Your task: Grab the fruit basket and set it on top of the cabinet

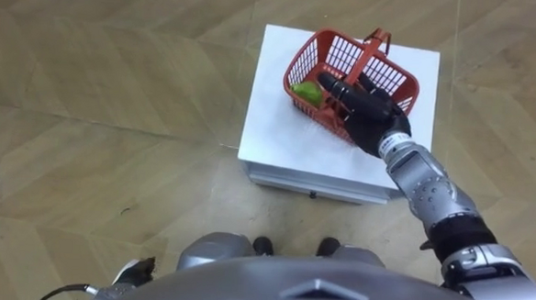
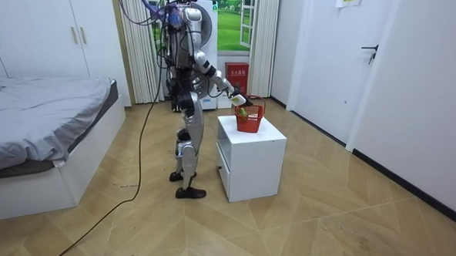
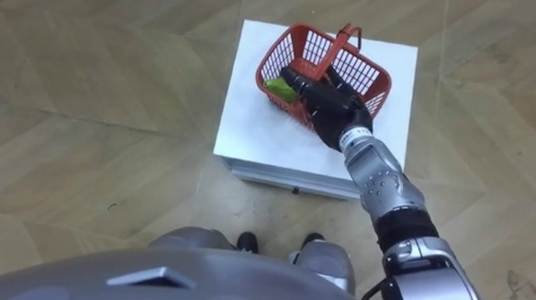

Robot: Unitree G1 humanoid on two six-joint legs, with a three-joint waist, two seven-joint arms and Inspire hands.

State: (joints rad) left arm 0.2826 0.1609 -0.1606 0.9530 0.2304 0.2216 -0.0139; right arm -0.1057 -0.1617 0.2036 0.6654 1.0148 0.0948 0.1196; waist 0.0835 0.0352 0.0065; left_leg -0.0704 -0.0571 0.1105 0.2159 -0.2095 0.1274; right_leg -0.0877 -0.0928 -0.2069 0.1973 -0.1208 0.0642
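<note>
A red plastic fruit basket point(image 1: 393, 80) with an upright handle point(image 1: 378, 41) stands on a white cabinet point(image 1: 287, 142). A green fruit point(image 1: 308, 92) lies in its left corner. My right hand point(image 1: 371, 114) reaches over the basket's near rim. It is open, with fingers stretched out above the inside, with the handle between the thumb and the fingers. My left hand point(image 1: 137, 272) hangs low at my side. In the room view I stand upright at the cabinet point(image 2: 253, 164), right arm held out to the basket point(image 2: 249, 119).
Wooden floor surrounds the cabinet, which has a drawer front facing me point(image 1: 312, 182). A bed point(image 2: 35, 127) lies on the room view's left, with a wardrobe point(image 2: 47, 35) behind it. A door point(image 2: 331, 55) is on the room view's right.
</note>
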